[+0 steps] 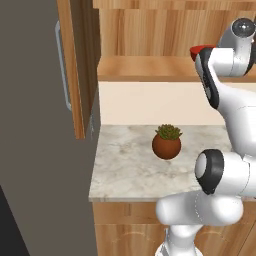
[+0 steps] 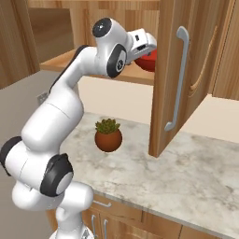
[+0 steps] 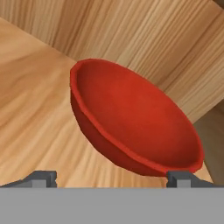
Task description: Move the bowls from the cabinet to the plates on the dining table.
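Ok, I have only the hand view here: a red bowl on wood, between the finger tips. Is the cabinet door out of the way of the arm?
Observer: Yes. In the right base view the cabinet door stands open to the right of the arm and apart from it.
Operator: What is under the shelf, if the bowl slips?
Observer: A marble counter. A plant pot stands on it, lower than the hand and to its left.
Operator: Where is the hand against the bowl?
Observer: It reaches in at the shelf front, just above and left of the red bowl in that view.
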Motion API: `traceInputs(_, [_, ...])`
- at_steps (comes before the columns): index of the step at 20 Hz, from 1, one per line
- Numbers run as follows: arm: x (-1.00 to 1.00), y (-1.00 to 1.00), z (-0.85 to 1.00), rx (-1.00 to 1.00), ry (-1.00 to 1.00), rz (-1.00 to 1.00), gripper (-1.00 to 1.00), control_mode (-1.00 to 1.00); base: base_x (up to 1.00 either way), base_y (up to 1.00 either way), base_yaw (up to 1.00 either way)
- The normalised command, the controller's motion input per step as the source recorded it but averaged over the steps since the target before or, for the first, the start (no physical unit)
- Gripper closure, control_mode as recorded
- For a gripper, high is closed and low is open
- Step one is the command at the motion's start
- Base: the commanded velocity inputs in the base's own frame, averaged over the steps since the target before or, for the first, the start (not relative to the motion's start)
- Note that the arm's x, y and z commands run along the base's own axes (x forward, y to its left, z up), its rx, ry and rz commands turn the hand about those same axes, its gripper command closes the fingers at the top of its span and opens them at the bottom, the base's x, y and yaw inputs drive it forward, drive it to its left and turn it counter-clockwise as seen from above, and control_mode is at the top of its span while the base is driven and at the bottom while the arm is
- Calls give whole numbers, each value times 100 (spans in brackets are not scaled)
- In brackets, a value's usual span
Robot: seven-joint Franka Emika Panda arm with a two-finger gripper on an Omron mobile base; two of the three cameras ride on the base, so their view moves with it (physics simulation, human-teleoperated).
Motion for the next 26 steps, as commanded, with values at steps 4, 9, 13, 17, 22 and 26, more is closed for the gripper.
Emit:
traceInputs(4, [36, -12, 0, 0, 4, 0, -100, -100, 0, 0, 0])
traceInputs(9, [25, -4, -6, 0, 5, 0, -100, -100, 0, 0, 0])
traceInputs(13, [24, -4, -14, 0, 5, 0, -100, -100, 0, 0, 0])
traceInputs(17, [13, -1, -12, 0, 2, 0, -100, -100, 0, 0, 0])
traceInputs(22, [15, -11, -23, 0, 1, 0, -100, -100, 0, 0, 0])
traceInputs(26, [14, -16, -17, 0, 2, 0, -100, -100, 0, 0, 0])
